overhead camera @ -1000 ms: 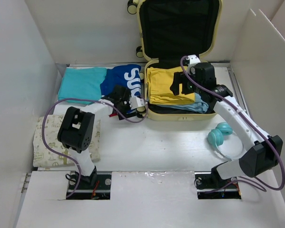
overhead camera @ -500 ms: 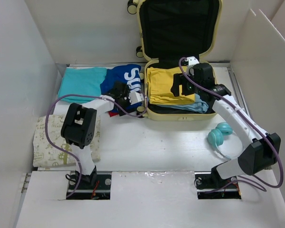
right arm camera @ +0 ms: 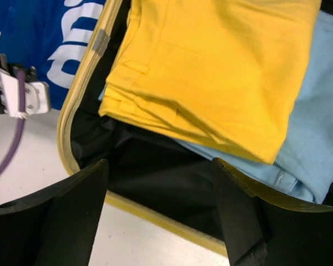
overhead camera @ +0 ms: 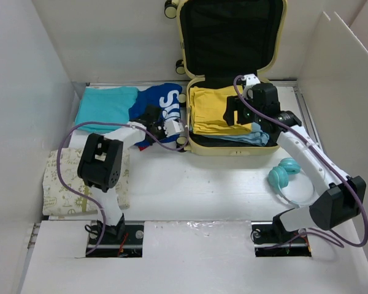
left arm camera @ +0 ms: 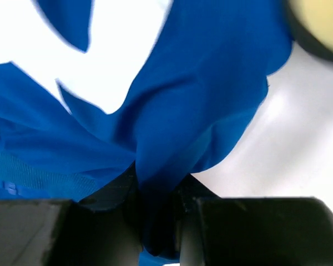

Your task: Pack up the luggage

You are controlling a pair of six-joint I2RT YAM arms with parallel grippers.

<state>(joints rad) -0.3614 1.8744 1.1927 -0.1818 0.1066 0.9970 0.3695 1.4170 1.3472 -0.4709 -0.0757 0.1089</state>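
Now the left gripper (left arm camera: 158, 221) has clenched on the blue shirt (overhead camera: 162, 98), with a fold pinched between its fingers. A second ago its jaws stood wide apart, a little nearer the luggage (overhead camera: 199, 147). The right gripper (overhead camera: 236, 115) has hardly shifted and hangs released over the luggage. The luggage lies open at the far side of the table (overhead camera: 196, 190), its upper half upright. Inside it a folded yellow garment (overhead camera: 211, 113) rests on a light blue one (overhead camera: 251, 136). The blue shirt lies just left of the luggage.

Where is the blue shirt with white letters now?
In the top view, the blue shirt with white letters lies at the back left, between the folded teal garment and the pale yellow hard-shell suitcase.
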